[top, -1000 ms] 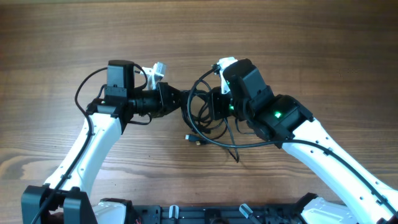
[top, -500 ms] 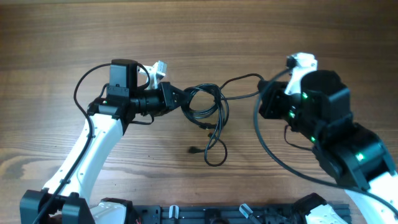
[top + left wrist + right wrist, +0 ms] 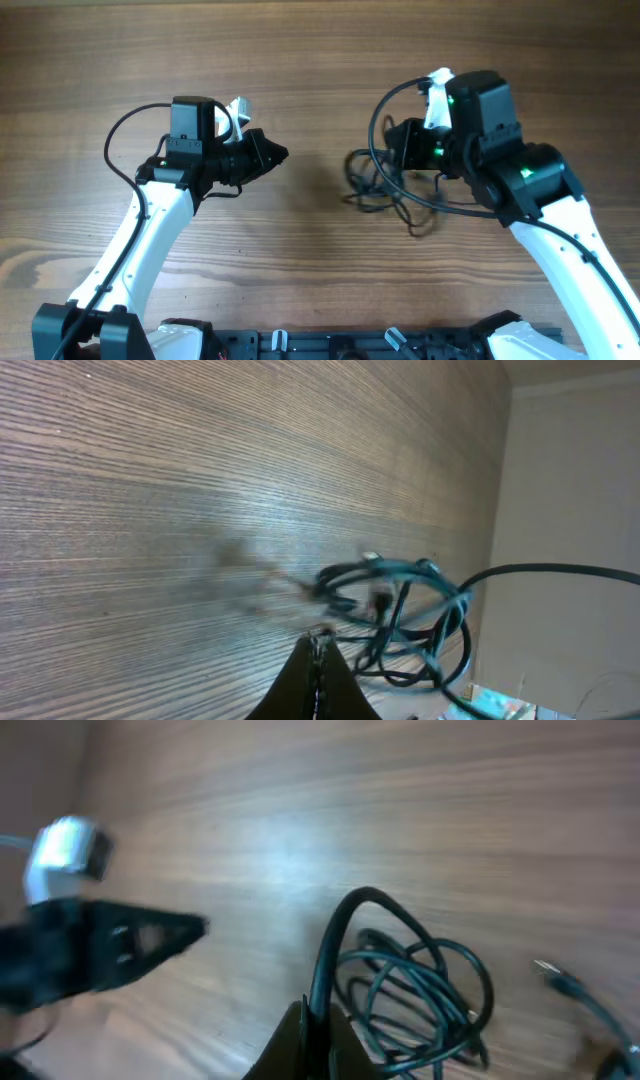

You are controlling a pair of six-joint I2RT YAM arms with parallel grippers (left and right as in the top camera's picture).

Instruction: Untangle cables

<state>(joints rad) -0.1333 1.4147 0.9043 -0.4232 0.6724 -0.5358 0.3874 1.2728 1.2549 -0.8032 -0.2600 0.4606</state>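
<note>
Several black cables (image 3: 385, 188) hang in one overlapping bunch above the wooden table (image 3: 300, 60), right of centre in the overhead frame and just under the right arm's wrist. In the right wrist view the loops cross one another and no cord lies apart from the rest. The untangling therefore looks barely begun: by this judgement every cord has yet to be drawn free and laid out by itself. One small plug end (image 3: 556, 976) trails toward the right edge of the right wrist frame (which cord it belongs to cannot be told).

At the bottom centre of that frame the right gripper (image 3: 310, 1020) has its jaws pressed together on a single strand (image 3: 335, 935). The strand rises from between the tips, arches upward and curves back down into the bunch.

The left gripper (image 3: 318, 660) shows at the bottom centre of the left wrist frame with its jaws closed to a point. Nothing sits between them as far as the blurred picture lets one see. The bunch lies beyond its tips, and in the overhead frame a stretch of bare wood separates the two.
</note>
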